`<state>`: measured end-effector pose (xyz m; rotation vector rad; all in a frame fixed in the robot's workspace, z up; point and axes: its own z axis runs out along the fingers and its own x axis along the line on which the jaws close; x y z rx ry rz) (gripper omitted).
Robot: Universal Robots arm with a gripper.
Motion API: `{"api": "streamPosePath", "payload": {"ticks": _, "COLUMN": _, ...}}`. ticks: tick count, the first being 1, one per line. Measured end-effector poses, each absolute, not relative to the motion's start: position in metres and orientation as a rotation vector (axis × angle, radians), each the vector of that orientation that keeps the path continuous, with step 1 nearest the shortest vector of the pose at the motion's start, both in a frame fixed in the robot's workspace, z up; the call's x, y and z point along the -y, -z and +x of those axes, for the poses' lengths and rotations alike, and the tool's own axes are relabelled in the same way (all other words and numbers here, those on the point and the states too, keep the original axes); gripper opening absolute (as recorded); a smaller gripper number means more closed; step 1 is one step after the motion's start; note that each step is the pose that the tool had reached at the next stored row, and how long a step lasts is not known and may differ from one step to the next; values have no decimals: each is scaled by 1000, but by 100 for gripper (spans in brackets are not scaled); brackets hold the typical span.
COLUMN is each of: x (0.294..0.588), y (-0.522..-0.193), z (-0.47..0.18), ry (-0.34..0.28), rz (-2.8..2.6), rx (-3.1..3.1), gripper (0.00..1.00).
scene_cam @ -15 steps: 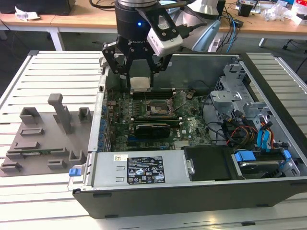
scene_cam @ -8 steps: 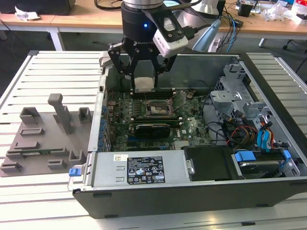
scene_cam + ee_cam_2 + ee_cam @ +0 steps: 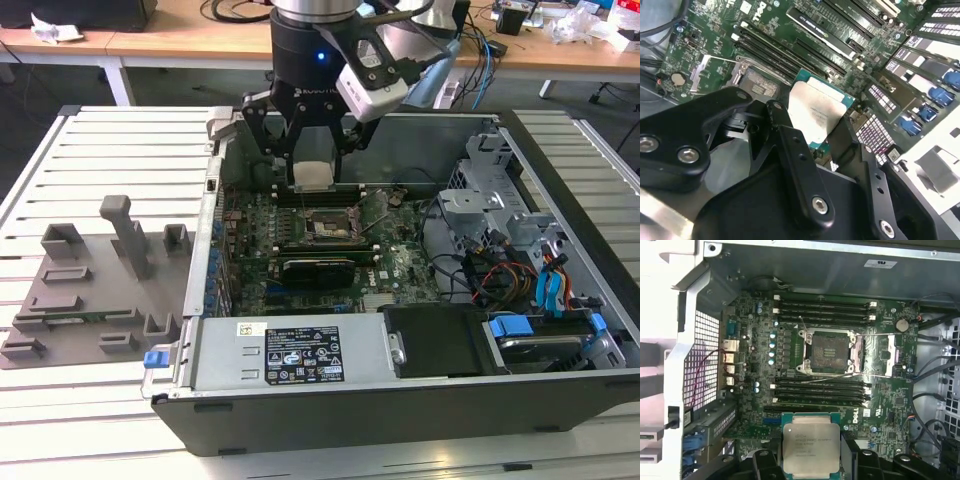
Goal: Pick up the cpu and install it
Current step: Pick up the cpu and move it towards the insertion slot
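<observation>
Clamping the small flat square silvery-grey metal-topped cpu (image 3: 811, 449), the black gripper (image 3: 314, 178) hangs over the green motherboard (image 3: 400, 268), at twelve o'clock from the open silvery-framed socket (image 3: 325, 226) in the exterior view.

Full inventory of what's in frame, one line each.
table: one, pale, slatted, under everything.
case: one, dark grey, open, on the table.
tray: one, grey, on the table, exterior view's left of the case.
motherboard: one, green, inside the case.
socket: one, silvery-framed, open, empty, on the motherboard.
memory slots: several, black, flanking the socket.
cables: several, blue, inside the case, exterior view's right.
cpu: one, silvery-grey, held over the motherboard, not in the socket.
gripper: one, black, shut on the cpu.
</observation>
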<state>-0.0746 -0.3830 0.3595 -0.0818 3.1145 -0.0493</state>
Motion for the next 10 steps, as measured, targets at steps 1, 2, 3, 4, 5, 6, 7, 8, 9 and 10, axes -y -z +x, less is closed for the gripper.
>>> {"api": "streamPosePath", "payload": {"ticks": 1, "x": 382, "y": -359, "z": -73, "ry": 49, "rz": -82, "rx": -3115, "gripper": 55}}
{"api": "streamPosePath", "payload": {"ticks": 2, "x": 382, "y": -358, "z": -71, "ry": 50, "rz": -82, "rx": -3115, "gripper": 55}}
{"api": "streamPosePath", "payload": {"ticks": 3, "x": 381, "y": -358, "z": -70, "ry": 50, "rz": -82, "rx": -3115, "gripper": 55}}
{"api": "streamPosePath", "payload": {"ticks": 4, "x": 381, "y": -357, "z": -69, "ry": 50, "rz": -82, "rx": -3115, "gripper": 55}}
{"api": "streamPosePath", "payload": {"ticks": 5, "x": 380, "y": -356, "z": -68, "ry": 50, "rz": -82, "rx": -3115, "gripper": 55}}
{"api": "streamPosePath", "payload": {"ticks": 6, "x": 378, "y": -354, "z": -67, "ry": 50, "rz": -82, "rx": -3115, "gripper": 55}}
{"api": "streamPosePath", "payload": {"ticks": 7, "x": 377, "y": -353, "z": -66, "ry": 51, "rz": -82, "rx": -3115, "gripper": 55}}
{"api": "streamPosePath", "payload": {"ticks": 8, "x": 376, "y": -351, "z": -65, "ry": 51, "rz": -82, "rx": -3115, "gripper": 55}}
{"api": "streamPosePath", "payload": {"ticks": 9, "x": 371, "y": -349, "z": -62, "ry": 51, "rz": -82, "rx": -3115, "gripper": 55}}
{"api": "streamPosePath", "payload": {"ticks": 10, "x": 366, "y": -347, "z": -59, "ry": 51, "rz": -82, "rx": -3115, "gripper": 55}}
